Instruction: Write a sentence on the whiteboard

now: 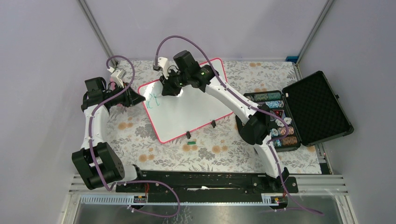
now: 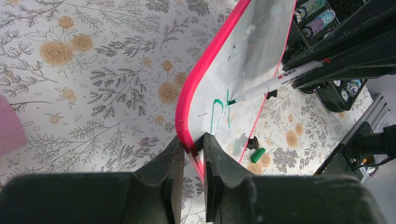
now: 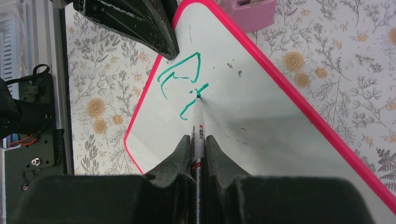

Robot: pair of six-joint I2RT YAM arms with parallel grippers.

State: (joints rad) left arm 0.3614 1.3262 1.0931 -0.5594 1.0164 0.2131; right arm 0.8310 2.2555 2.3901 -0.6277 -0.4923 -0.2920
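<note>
The whiteboard is tilted up off the floral cloth, white with a pink-red frame. My left gripper is shut on the frame at the board's left corner. The right gripper is shut on a white marker, whose green tip touches the board. A few green scrawled letters of the sentence sit near that corner, just by the tip. They also show in the top view as small letters and in the left wrist view as green strokes. My right gripper hovers over the board's upper left part.
An open black case with rows of chips stands at the right. A green marker cap lies on the cloth below the board's near edge, beside two small black clips. A pink box stands past the board's left edge.
</note>
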